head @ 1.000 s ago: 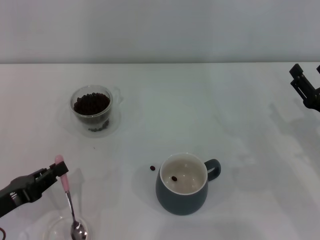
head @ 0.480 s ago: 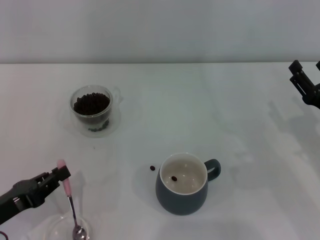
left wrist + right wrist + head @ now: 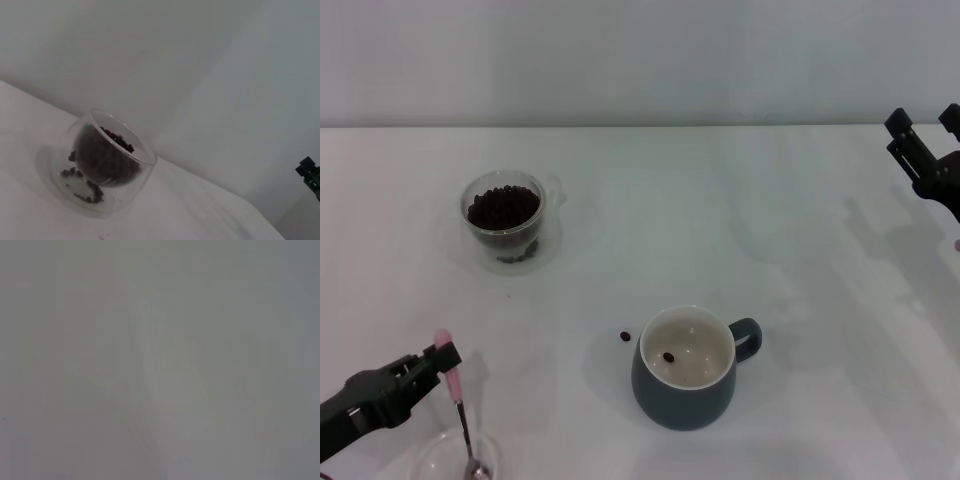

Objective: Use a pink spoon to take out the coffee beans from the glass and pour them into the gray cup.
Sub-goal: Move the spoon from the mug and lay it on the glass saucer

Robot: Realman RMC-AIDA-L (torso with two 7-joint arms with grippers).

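Pink spoon (image 3: 455, 395): handle end clamped in left gripper (image 3: 432, 362), bowl in clear dish (image 3: 438, 459), left of gray cup (image 3: 685, 381). Glass (image 3: 503, 217) of coffee beans (image 3: 503, 206): beyond-left of cup. Right gripper (image 3: 923, 150): fingers spread, far right.

A white bench (image 3: 650, 210) fills most of the head view, smooth and matte, with no cloth or markings on it. Its far edge runs straight across, and a plain pale grey wall (image 3: 640, 60) rises directly behind it. The wall is bare and evenly toned. Light is soft and diffuse, casting faint grey shadows on the bench surface toward its right side. In the left wrist view the same wall (image 3: 150, 60) shows a broad, dim diagonal band of shade. The right wrist view shows only a featureless grey surface (image 3: 160, 360).
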